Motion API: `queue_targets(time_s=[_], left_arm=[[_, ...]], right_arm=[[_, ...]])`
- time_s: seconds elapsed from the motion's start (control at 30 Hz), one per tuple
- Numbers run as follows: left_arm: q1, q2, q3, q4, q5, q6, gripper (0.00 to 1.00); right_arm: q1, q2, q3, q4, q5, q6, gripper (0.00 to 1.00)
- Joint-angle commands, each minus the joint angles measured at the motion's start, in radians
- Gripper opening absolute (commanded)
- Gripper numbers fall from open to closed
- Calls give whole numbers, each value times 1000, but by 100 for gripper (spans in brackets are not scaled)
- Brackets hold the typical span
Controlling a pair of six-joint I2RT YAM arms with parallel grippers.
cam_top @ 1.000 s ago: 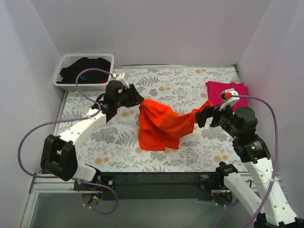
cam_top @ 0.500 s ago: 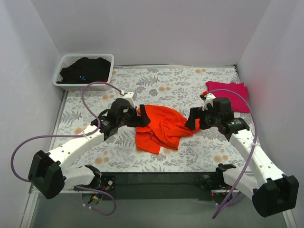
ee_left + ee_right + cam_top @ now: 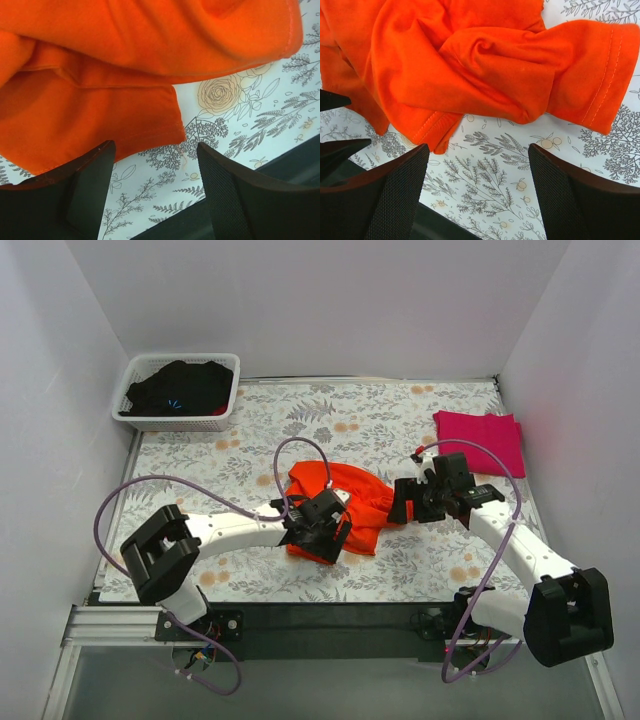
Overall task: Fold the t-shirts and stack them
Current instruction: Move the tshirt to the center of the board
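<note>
A second ago the orange t-shirt (image 3: 352,492) was carried stretched between the two arms; it has since been let down and released, and is now left lying as a rumpled heap at the middle of the bench (image 3: 420,410), with folds bunched over one another and a sleeve thrown out towards 3 o'clock. The left end effector (image 3: 154,165) has been swung round to the shirt's 7 o'clock edge, where its jaws are seen spread apart with nothing between them, a hemmed corner lying just beyond the tips. The right end effector (image 3: 477,165) has been kept at the shirt's 3 o'clock side, likewise parted and empty above the bare floral cloth. The pink t-shirt (image 3: 482,430) is found folded at 2 o'clock, well apart (a basket (image 3: 170,423) of dark clothes is seen at 10 o'clock). It is judged that no fold has been made in the orange shirt yet: fresh holds on its edges would be needed so that it can be spread flat.
</note>
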Motion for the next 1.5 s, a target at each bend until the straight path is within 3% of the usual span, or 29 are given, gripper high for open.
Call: queue_targets(time_s=[0.0, 0.37, 0.53, 0.67, 1.0, 1.13, 1.17, 1.27, 1.37, 1.47], left_arm=[[-30, 38, 68, -38, -71, 6, 61], [-88, 201, 149, -113, -139, 1, 47], [-95, 183, 137, -136, -182, -26, 2], [-91, 100, 113, -150, -252, -49, 0], [-50, -90, 70, -165, -254, -83, 0], [-35, -132, 67, -187, -271, -88, 0], [-30, -141, 63, -193, -284, -88, 0], [-4, -172, 57, -248, -332, -89, 0], [39, -218, 48, -334, -392, -104, 0], [108, -297, 25, -368, -393, -109, 0]], right_arm=[[6, 4, -16, 44, -8, 7, 72], [9, 36, -36, 81, -66, 14, 70], [85, 69, -30, 104, -114, 13, 69], [195, 92, -21, 116, -114, 8, 69], [351, 188, 44, 92, -8, -24, 63], [361, 230, 62, 80, 33, -29, 44], [361, 231, 67, 72, 73, -30, 27], [359, 205, 105, 23, 209, -42, 3], [312, 161, 194, -47, 384, -71, 1], [165, 145, 312, -66, 412, -90, 1]])
